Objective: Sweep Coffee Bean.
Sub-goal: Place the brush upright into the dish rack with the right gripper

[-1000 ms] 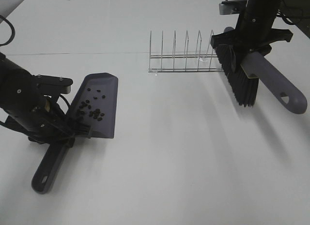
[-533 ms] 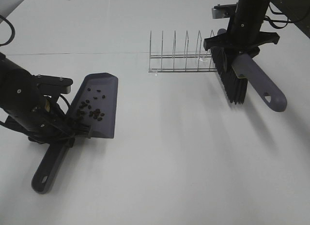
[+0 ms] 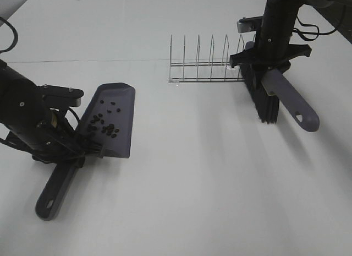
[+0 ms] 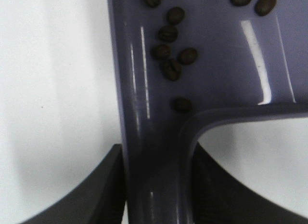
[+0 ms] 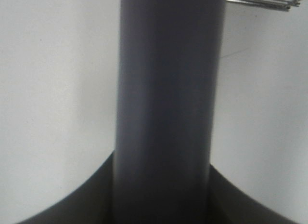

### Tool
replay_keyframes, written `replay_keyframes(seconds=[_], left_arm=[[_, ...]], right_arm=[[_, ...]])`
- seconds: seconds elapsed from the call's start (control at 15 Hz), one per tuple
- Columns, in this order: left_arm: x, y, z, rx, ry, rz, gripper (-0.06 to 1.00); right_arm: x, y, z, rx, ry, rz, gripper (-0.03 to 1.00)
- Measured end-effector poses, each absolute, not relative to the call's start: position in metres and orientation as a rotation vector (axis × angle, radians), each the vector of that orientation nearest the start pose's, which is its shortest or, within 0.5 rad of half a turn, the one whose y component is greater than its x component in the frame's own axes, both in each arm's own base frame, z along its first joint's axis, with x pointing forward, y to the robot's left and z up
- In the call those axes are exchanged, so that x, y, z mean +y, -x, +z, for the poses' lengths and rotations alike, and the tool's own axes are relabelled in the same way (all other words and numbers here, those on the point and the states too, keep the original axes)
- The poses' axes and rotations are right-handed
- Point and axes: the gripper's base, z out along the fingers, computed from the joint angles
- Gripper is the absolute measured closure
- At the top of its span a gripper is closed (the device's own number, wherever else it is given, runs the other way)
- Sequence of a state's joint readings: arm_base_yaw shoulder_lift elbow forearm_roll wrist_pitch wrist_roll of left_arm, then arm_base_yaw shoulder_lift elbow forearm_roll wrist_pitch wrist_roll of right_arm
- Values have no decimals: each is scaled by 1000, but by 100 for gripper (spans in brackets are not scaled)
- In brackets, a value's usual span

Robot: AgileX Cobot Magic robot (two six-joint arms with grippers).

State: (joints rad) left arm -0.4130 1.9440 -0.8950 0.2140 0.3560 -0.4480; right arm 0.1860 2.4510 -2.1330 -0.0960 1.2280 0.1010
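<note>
Several coffee beans [image 3: 103, 121] lie in the pan of the grey-purple dustpan [image 3: 118, 136] at the left; the left wrist view shows those coffee beans [image 4: 171, 65] close up on the dustpan [image 4: 216, 60]. My left gripper [image 3: 69, 157] is shut on the dustpan's handle, and its fingers [image 4: 101, 195] flank that handle. At the right, my right gripper [image 3: 268, 74] is shut on the handle [image 5: 166, 98] of the brush [image 3: 289, 99]. The brush's black bristles [image 3: 265, 104] hang down just above the table, next to the wire rack.
A wire rack [image 3: 206, 66] with upright prongs stands at the back, its right end touching or nearly touching the brush head. The white table [image 3: 198, 184] spreads across the whole view. A black cable [image 3: 6, 38] curls at the far left edge.
The right arm has carried the brush leftward and back toward the rack's right end, turning it so the bristles face more edge-on. The left arm, dustpan and beans have not moved.
</note>
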Motion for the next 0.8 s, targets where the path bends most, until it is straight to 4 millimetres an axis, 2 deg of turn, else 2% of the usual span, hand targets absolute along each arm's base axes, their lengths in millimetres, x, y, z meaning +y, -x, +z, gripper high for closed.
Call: replay_keyframes(seconds=[0.33,0.47,0.67,0.8], left_arm=[[-124,-299,91,2862,-227,-21,59],[-124,-299,91,2862,-227,-21,59],[-124,-299,91,2862,-227,-21,59],[-124,-299,91,2862,-228,-20,59]], right_arm=[[87,-509,174,2877,141,-90,68],[86,-513,171,2866,145,-113,68],[86,-515,145,2915,152,-126,68],[87,-516,140,2923,151,-120,68]])
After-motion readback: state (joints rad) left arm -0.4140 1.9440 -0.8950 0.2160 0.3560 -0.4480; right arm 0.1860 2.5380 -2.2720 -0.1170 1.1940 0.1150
